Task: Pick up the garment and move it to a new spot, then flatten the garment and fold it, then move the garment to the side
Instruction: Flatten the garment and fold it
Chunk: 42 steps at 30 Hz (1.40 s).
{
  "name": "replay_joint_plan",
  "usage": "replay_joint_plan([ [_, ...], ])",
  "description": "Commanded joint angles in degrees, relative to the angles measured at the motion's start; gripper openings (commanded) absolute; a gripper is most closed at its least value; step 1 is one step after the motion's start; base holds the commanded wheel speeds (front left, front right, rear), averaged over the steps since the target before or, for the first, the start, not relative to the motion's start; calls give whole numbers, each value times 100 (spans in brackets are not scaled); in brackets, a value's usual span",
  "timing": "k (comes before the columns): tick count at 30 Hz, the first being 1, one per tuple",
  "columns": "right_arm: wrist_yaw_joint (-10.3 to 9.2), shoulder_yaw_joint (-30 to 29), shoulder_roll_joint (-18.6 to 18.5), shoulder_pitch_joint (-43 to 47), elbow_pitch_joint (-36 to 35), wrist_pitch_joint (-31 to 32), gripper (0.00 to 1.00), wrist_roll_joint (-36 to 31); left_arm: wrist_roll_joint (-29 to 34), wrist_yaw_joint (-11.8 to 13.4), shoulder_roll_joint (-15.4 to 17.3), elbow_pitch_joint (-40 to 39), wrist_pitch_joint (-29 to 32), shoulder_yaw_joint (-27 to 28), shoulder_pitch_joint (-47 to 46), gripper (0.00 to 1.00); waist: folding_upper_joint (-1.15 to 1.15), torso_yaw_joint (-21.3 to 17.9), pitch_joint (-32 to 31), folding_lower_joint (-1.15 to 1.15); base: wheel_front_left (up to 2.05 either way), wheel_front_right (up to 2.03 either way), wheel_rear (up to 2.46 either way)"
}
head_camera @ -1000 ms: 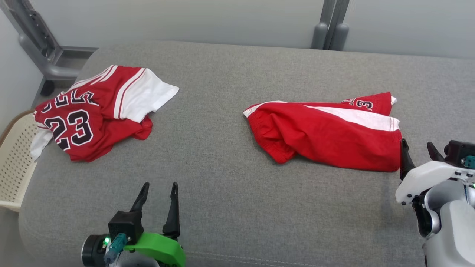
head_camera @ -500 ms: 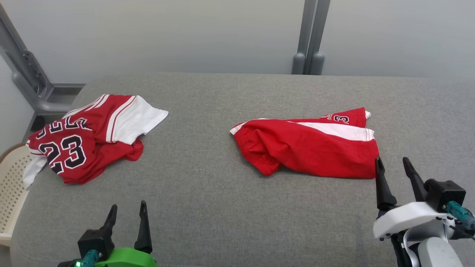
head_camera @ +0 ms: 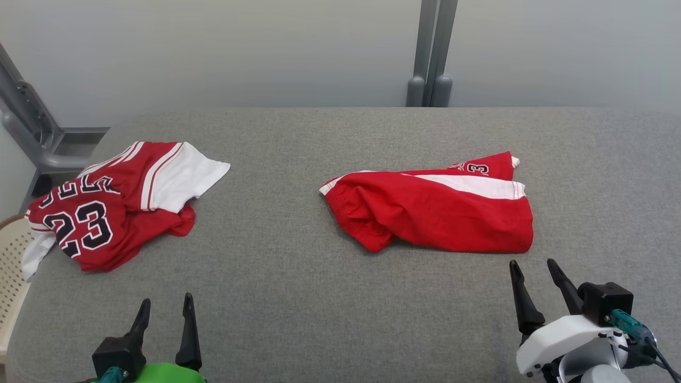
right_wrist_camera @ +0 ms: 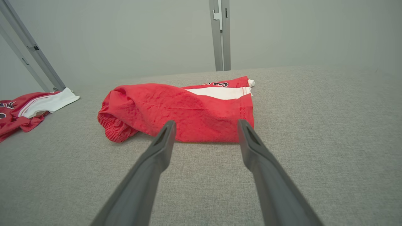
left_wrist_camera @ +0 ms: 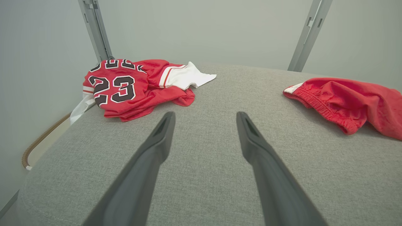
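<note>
A folded garment, red shorts (head_camera: 436, 213) with a white side stripe, lies right of centre on the grey padded surface (head_camera: 298, 298). A crumpled red jersey (head_camera: 106, 213) with the number 23 lies at the far left. My right gripper (head_camera: 532, 263) stands open just in front of the shorts' near right corner, not touching. In the right wrist view, the shorts (right_wrist_camera: 188, 110) lie just beyond the open right gripper (right_wrist_camera: 206, 122). My left gripper (head_camera: 166, 299) is open and empty at the near left; past the open left gripper (left_wrist_camera: 204, 114) lie the jersey (left_wrist_camera: 125, 91) and the shorts (left_wrist_camera: 345, 100).
A cream perforated basket (head_camera: 10, 255) sits beside the surface's left edge, under the jersey's hanging white sleeve. Grey metal posts (head_camera: 428, 53) rise behind the far edge, and a slanted grey frame (head_camera: 26, 122) stands at the back left.
The head camera has shifted, so the whole scene sits lower and further left. Both grippers have drawn back toward me; the right one has moved away from the shorts' right corner. Both stay open.
</note>
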Motion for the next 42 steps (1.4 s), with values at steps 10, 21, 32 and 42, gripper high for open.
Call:
replay_joint_plan([
  [10,-6,-108,-12,-44,-21,66,100,-82,-31,-25,33,20,-3,-53,-15,100,0,8,38,0,0,0,0],
  [21,-6,-48,-13,-315,-105,453,100,-94,-123,-72,-49,42,282,-187,-323,100,0,-24,157,0,0,0,0],
  [32,-8,-329,-152,-1835,-435,2975,100,-361,-266,-409,-39,466,1651,-440,-2140,100,0,-153,1074,0,0,0,0],
  [42,-4,-590,-295,-3327,-391,4872,100,-388,-591,-484,-384,1336,3296,-618,-4035,100,0,-378,2059,0,0,0,0],
])
